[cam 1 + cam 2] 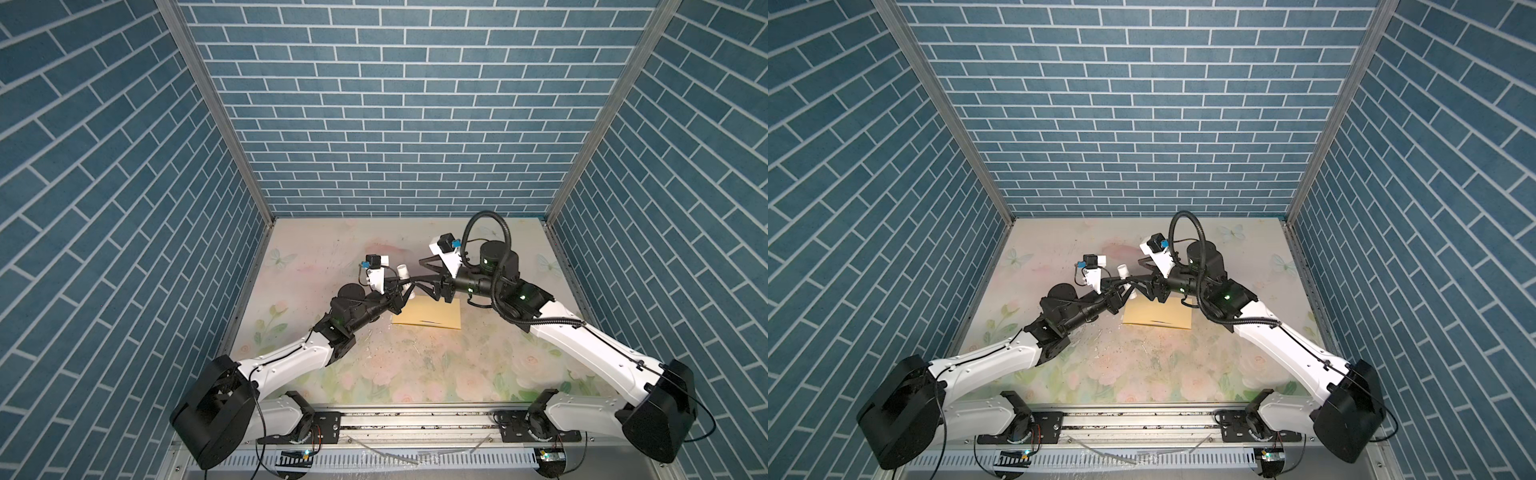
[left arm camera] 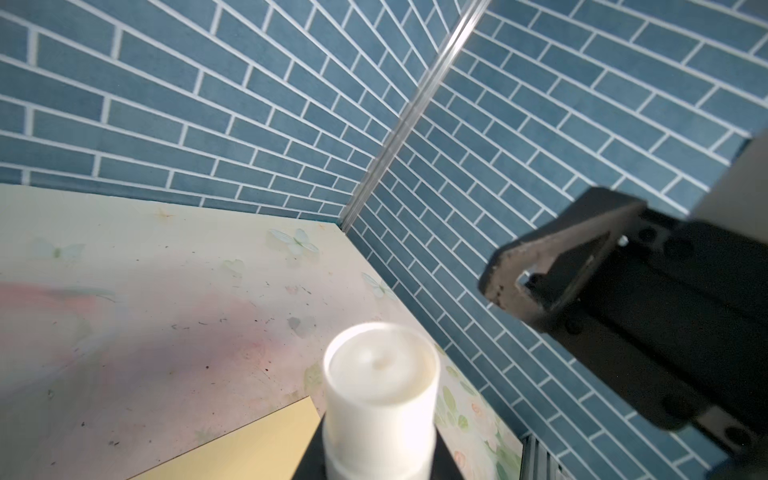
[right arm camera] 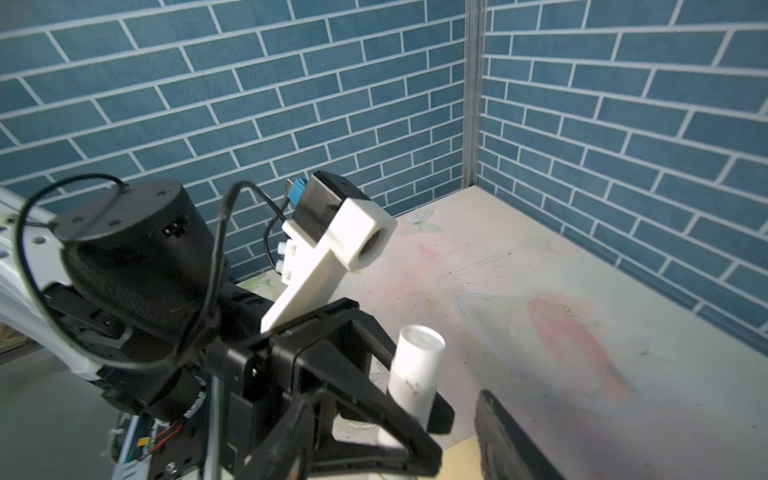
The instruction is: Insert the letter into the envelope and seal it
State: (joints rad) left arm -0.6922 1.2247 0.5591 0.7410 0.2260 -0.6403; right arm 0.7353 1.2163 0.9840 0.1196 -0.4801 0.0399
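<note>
The yellow-tan envelope (image 1: 428,313) (image 1: 1158,313) lies flat on the flowered table, and a corner of it shows in the wrist views (image 2: 249,440) (image 3: 461,457). The letter is out of view. Above the envelope's far left corner, my left gripper (image 1: 405,287) (image 1: 1126,287) is shut on a white glue stick tube (image 1: 403,272) (image 1: 1123,270) (image 2: 380,390) (image 3: 415,374), which stands tilted with its cap end up. My right gripper (image 1: 419,274) (image 1: 1139,272) is open just right of the tube, fingers spread wide and holding nothing. One of its fingers (image 2: 540,270) shows in the left wrist view.
Blue brick-patterned walls close in the table (image 1: 415,374) at the back and both sides. The two arms meet at mid-table, wrists nearly touching. The left wrist camera mount (image 3: 332,249) sits close in front of the right wrist camera. A metal rail (image 1: 415,419) runs along the front.
</note>
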